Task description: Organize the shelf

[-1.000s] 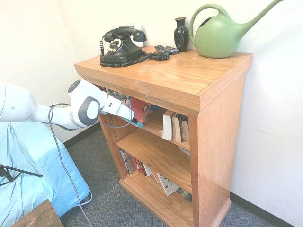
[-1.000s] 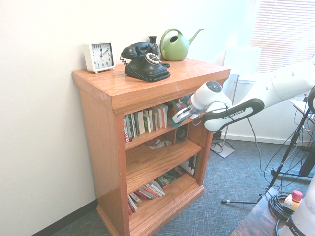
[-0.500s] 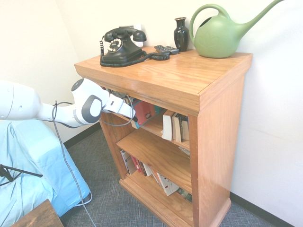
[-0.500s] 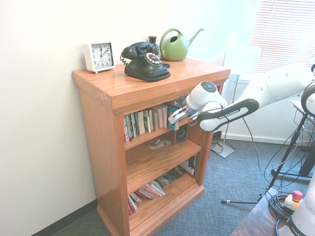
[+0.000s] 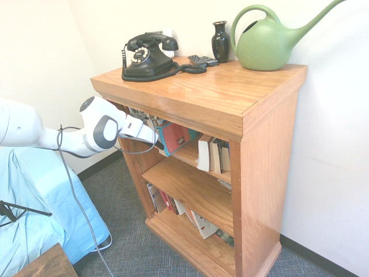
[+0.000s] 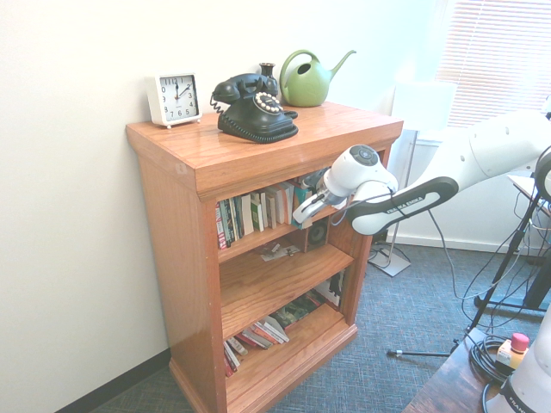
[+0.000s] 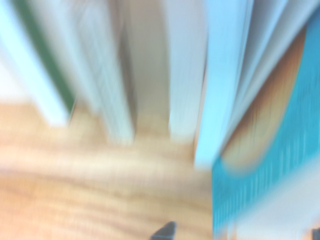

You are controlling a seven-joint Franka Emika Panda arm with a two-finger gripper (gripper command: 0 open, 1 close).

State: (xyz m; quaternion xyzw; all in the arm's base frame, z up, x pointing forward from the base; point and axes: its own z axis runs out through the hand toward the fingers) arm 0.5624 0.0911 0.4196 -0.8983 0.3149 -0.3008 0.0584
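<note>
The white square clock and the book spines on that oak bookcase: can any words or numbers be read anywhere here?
White square clock: dial numerals show, too small to quote surely.
Black rotary telephone: dial digits too small to read.
White robot arm's dark forearm band: pale lettering, too small to read.
Book spines on the oak bookcase's top tier: print unreadable.
Wrist view: blurred, nothing legible.

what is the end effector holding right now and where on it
Cannot be told: the end effector sits at the red and teal book on the shelf's top tier; contact is not visible.

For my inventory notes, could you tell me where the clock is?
In the second exterior view, the clock stands at the shelf top's left rear, beside the telephone.
</note>
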